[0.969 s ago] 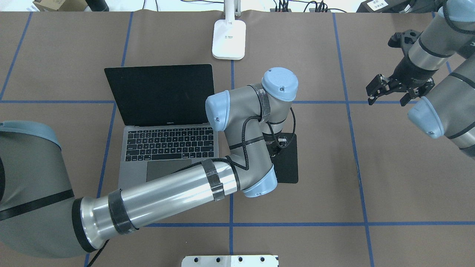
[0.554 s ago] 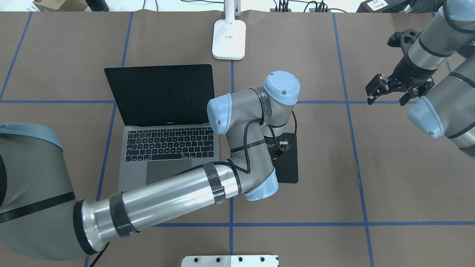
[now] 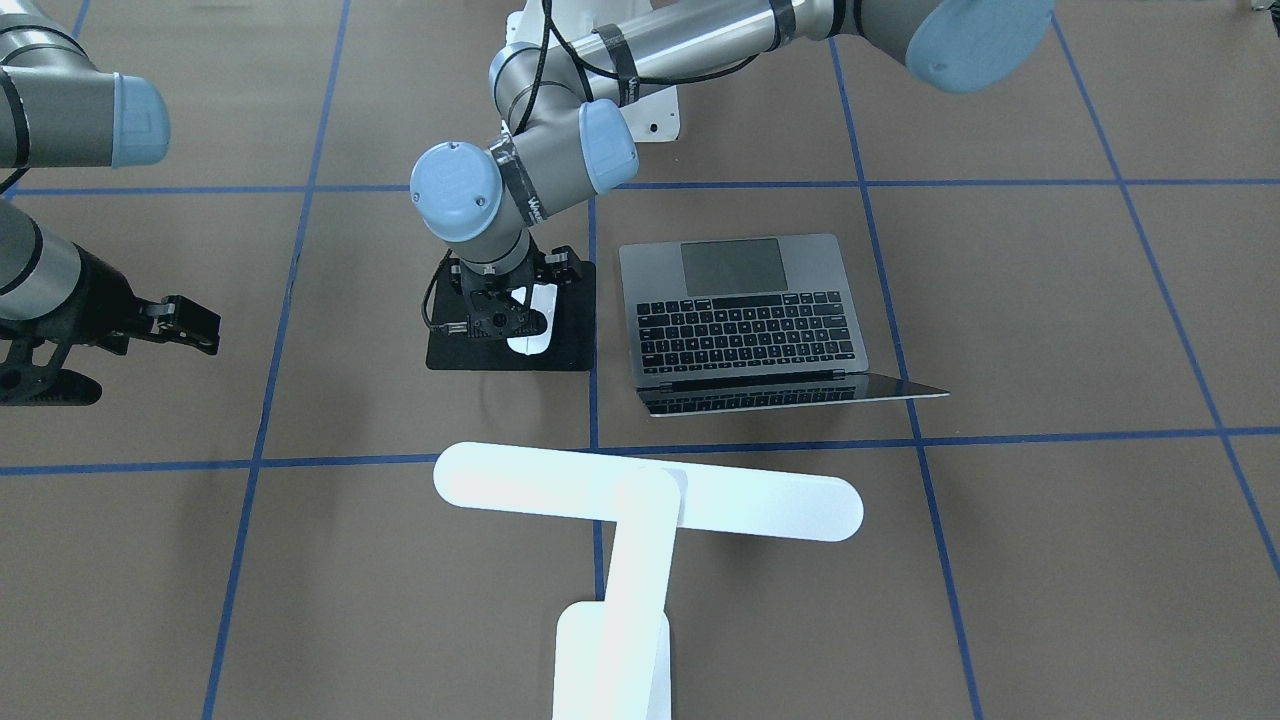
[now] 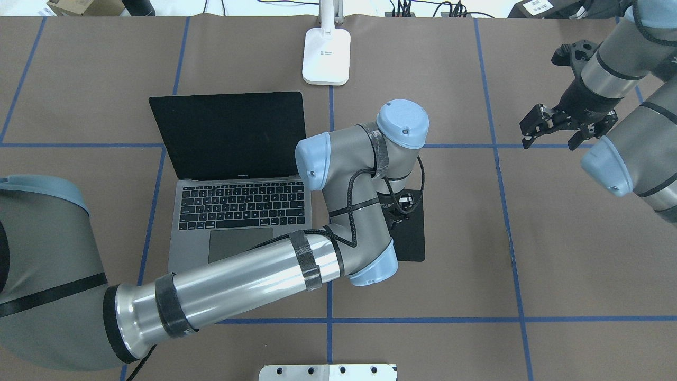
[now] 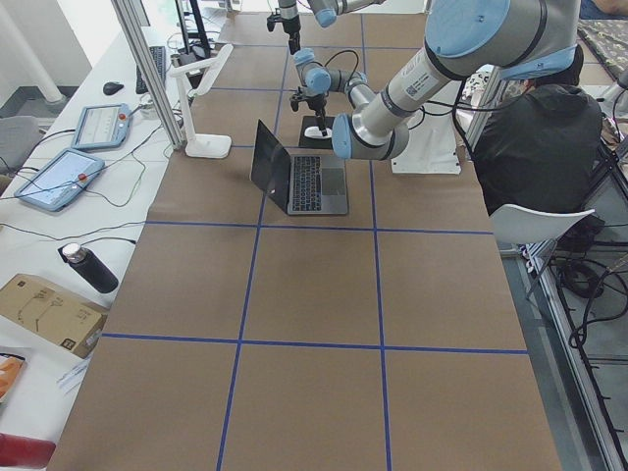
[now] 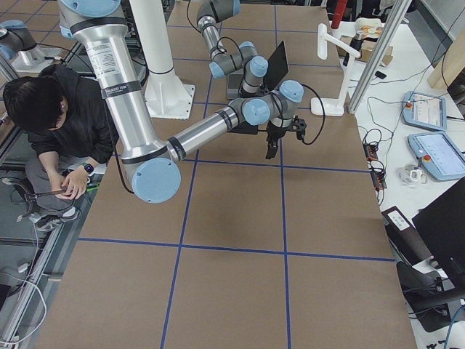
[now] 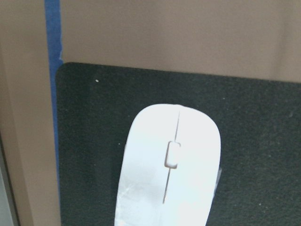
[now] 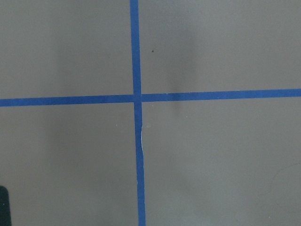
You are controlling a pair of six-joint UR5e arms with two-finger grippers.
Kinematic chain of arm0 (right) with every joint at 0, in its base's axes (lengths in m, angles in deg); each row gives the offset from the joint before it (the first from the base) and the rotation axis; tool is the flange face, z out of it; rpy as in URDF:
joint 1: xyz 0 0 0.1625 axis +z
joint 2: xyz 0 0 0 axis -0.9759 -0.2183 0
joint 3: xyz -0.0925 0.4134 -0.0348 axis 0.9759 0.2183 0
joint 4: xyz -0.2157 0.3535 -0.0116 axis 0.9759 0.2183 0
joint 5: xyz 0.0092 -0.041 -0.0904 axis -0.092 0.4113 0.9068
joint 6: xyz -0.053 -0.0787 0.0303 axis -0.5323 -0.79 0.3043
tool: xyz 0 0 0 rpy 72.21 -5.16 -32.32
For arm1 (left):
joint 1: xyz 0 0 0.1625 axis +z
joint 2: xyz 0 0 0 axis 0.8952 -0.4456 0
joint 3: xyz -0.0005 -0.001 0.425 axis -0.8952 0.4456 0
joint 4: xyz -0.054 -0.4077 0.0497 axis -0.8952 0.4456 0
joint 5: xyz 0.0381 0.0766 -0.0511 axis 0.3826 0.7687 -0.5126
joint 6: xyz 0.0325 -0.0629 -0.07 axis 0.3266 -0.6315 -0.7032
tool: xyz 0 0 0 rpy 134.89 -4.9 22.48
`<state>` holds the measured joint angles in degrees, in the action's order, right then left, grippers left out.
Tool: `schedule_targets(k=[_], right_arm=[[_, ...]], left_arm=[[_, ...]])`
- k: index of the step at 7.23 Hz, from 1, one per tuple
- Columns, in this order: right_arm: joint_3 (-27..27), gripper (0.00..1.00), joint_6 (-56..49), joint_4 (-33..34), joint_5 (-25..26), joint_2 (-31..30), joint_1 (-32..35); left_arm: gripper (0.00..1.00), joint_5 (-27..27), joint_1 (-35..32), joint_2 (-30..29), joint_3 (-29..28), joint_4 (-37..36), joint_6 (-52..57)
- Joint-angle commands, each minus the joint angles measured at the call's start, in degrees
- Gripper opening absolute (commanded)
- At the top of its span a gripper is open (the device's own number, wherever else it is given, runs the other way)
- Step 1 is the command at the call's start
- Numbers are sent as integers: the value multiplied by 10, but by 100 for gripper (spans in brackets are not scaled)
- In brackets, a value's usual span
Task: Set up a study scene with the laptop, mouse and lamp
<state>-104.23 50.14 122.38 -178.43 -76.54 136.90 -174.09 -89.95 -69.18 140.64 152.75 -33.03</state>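
The open grey laptop (image 4: 238, 211) sits left of centre and also shows in the front view (image 3: 745, 310). The white mouse (image 3: 530, 325) lies flat on a black square pad (image 3: 570, 345), and it fills the left wrist view (image 7: 169, 165). My left gripper (image 3: 512, 318) hangs straight down just over the mouse, and its jaws look open. In the overhead view my left wrist hides the mouse. The white lamp (image 3: 650, 495) stands at the far edge, its base (image 4: 326, 55) behind the laptop. My right gripper (image 4: 550, 138) is open and empty, off to the right.
The white ribbed pedestal (image 4: 328, 372) is at the near edge between the arms. Blue tape lines (image 8: 136, 99) cross the brown table cover. An operator (image 5: 535, 128) sits beside the table. A tablet (image 5: 59, 177) and a bottle (image 5: 88, 267) lie on the side bench.
My left wrist has stayed in place over the pad. My right gripper has barely moved. The laptop and the lamp have not moved.
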Motion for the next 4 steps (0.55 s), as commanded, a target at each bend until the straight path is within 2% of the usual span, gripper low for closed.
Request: schedule_targets(k=[1,2,3,4], right_arm=[[-26,99,3,-1,9,-3,10],[-25,99,8,-1,29,2,10],[-25,99,8,-1,34,12,15],[-31,99,2,-1,35,1,20]], left_arm=[[99,8,-15,25,71,-10,-1],[99,9,-27,61,124,-15,-1],[99,9,-46,115,210,-22,-1],[99,9,-59,189,322,-37,-1]])
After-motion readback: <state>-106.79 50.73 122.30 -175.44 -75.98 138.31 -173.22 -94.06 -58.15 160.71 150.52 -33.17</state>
